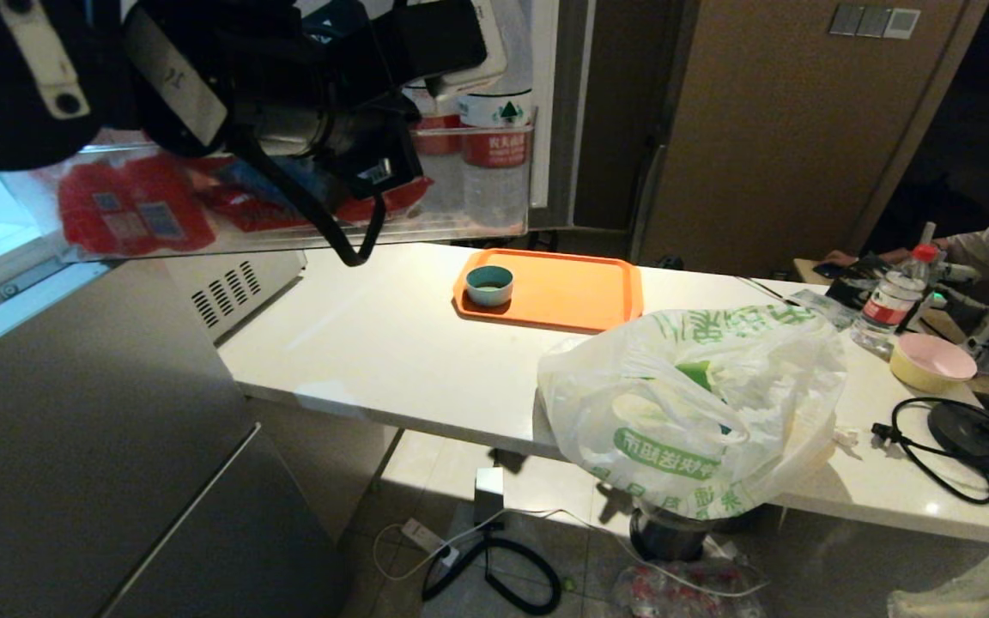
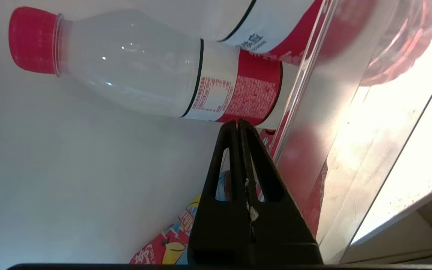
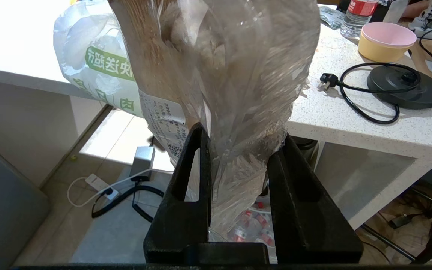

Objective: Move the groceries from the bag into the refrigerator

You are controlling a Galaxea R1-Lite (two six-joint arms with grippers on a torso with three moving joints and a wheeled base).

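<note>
My left gripper (image 2: 237, 125) has its fingers pressed together with nothing between them, its tip up inside the refrigerator (image 1: 100, 481) door shelf at eleven o'clock in the head view, just beside a clear water bottle (image 2: 144, 71) with a red cap and a red-and-white label of small Chinese print that I cannot read. Red snack packs (image 1: 134, 215) lie in that clear door bin, one showing a cartoon cup and white characters. My right gripper (image 3: 238, 157) pinches a clear crinkly pack of pale beige lumps (image 3: 219, 75), which carries a white sticker with tiny print and a QR code; it hangs at five o'clock, off the table (image 1: 374, 343) edge. The bag (image 1: 692, 403) sits on the table's near edge at four o'clock, white with green Chinese characters, something green showing in its mouth. Behind it at one o'clock lies an orange tray (image 1: 572, 296) holding a small teal cup (image 1: 489, 285). At three o'clock stand another red-labelled bottle (image 1: 894, 300), a pink-and-yellow bowl (image 1: 932, 362) and a black kettle base (image 1: 979, 433) with its cord.
</note>
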